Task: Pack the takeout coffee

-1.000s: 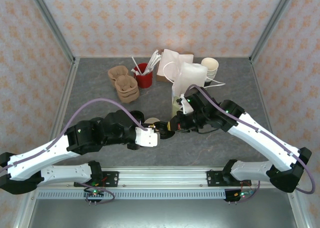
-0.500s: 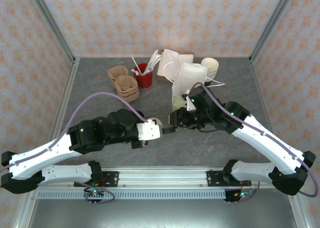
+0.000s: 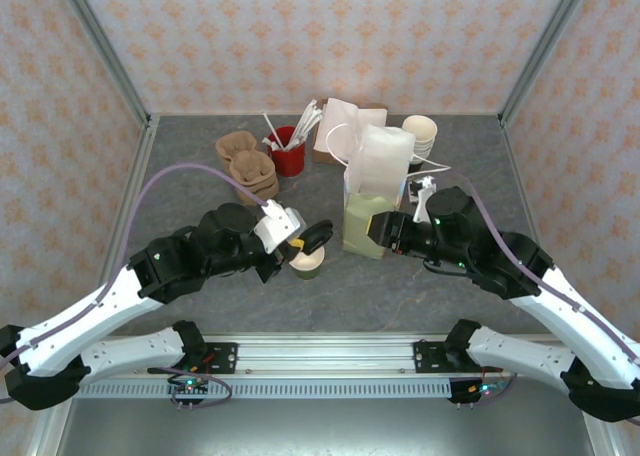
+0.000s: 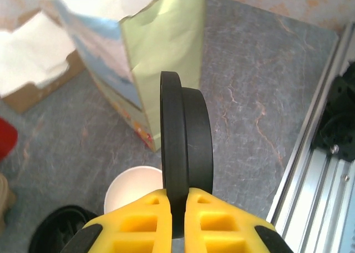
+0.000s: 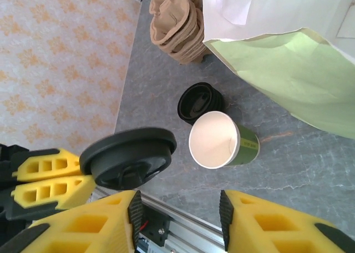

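The lid [image 4: 188, 147] has been passed to the left gripper [image 4: 177, 200] and is pinched edgewise near the open cup [image 5: 213, 139]. The right gripper [image 5: 180, 203] has been withdrawn, fingers spread. Capping is judged due.

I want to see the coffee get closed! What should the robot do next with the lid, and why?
Probably tilt the lid flat and lower it onto the cup. The left gripper pinches the lid on edge, and the cup stands open close by.

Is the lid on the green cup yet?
No, off. The cup stands open, its cream inside showing, while the left gripper pinches the black lid apart from it.
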`<control>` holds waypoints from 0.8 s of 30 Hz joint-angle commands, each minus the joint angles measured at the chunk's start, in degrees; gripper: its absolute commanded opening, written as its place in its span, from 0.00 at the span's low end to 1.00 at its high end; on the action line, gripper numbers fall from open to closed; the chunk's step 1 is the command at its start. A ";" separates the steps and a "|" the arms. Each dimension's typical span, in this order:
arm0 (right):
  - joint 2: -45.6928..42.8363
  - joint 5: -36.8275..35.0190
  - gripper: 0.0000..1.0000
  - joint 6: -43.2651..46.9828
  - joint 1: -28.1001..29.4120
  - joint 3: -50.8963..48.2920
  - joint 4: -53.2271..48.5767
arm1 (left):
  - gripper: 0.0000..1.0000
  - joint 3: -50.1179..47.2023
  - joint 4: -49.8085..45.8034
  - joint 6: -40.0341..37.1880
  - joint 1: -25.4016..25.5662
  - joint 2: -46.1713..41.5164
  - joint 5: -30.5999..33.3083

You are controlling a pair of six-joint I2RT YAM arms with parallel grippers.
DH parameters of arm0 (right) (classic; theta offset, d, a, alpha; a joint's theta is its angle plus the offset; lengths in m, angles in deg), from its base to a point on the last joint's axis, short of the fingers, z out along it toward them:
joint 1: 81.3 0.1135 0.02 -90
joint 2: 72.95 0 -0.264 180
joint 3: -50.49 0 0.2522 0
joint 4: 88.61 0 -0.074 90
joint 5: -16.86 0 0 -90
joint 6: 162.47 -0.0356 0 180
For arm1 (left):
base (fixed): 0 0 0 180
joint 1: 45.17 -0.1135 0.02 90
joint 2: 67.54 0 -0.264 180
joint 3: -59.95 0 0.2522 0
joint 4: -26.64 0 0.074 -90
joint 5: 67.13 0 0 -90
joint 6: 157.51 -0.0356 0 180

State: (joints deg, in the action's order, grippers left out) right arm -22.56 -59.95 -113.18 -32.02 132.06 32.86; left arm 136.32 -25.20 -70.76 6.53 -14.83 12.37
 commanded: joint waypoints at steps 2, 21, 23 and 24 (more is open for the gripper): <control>1.56 -0.52 0.41 -4.32 6.18 -4.65 10.03 | 0.08 -1.26 -1.16 15.08 -4.95 0.50 -2.79; 10.29 -10.59 0.42 -14.21 13.92 -21.01 31.31 | 0.08 -19.70 15.05 44.18 -25.17 -0.39 -29.01; 10.50 -12.28 0.43 -14.96 13.92 -21.88 32.18 | 0.08 -21.29 16.59 45.11 -25.68 -0.67 -29.69; 10.51 -13.12 0.44 -15.54 13.91 -22.35 32.57 | 0.08 -22.06 17.56 45.56 -25.93 -0.92 -30.15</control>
State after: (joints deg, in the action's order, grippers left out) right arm -11.92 -68.30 -126.51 -18.42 111.04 61.34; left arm 116.04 -12.68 -28.60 -18.71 -15.20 -14.41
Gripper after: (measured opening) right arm 0.436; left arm 0.079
